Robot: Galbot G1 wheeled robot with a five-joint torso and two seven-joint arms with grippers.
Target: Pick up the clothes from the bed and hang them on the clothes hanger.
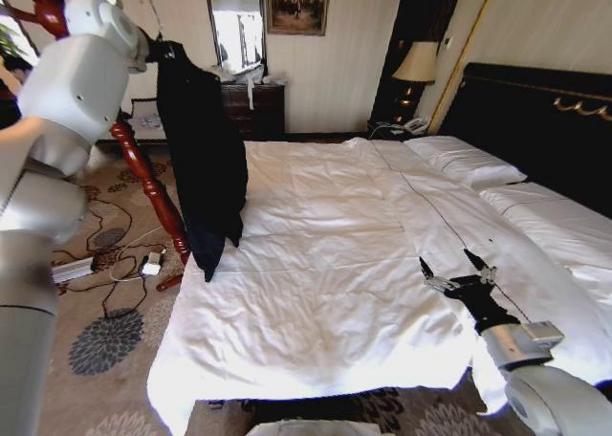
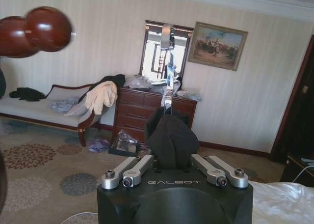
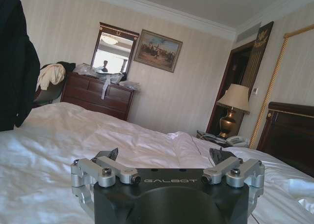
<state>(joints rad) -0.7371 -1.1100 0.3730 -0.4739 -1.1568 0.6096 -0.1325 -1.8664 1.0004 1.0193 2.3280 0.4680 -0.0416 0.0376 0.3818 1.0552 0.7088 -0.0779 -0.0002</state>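
Head view: bed [image 1: 325,264] spans the frame, white sheets rumpled. Clothes [image 1: 201,159] hang off its left edge, clamped at the collar by the raised left gripper [image 2: 170,157]. Right gripper [image 1: 457,270] hovers low over the sheets, fingers apart. Clothes hanger's wire hook [image 2: 167,62] rises above the collar.

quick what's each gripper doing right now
Left gripper: shut on the black clothes, held up high.
Right gripper: open, empty, over the bed.

White arms, black GALBOT-marked hands
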